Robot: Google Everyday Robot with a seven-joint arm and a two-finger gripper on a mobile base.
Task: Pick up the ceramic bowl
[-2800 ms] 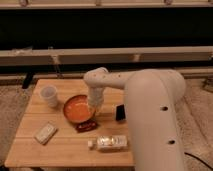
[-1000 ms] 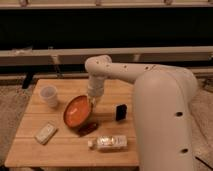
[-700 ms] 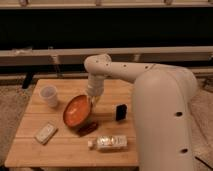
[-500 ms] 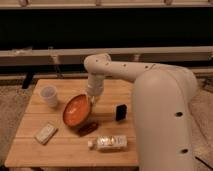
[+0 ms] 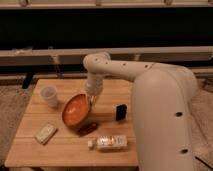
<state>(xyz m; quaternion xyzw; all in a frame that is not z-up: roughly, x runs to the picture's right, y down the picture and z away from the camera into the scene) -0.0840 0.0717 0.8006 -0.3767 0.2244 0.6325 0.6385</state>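
The tabletop (image 5: pixel 115 90) is pale wood, laid in narrow planks with a smooth, matt face. At the tool (image 5: pixel 91 101), which hangs off the smooth, off-white plastic-looking arm shell, the ceramic bowl (image 5: pixel 76 110) hangs tilted, its orange inside glossy and its outer wall a duller orange-red. Well out to the tool's far side from the arm sits a cup (image 5: pixel 49 96) of thin, translucent white plastic. Just below the bowl lies a dark reddish packet (image 5: pixel 87 128) with a slight sheen. Near the tabletop's front edge lies a clear plastic bottle (image 5: pixel 110 143) and a pale wrapped bar (image 5: pixel 45 133). Beside the tool stands a small matt black block (image 5: pixel 120 112).
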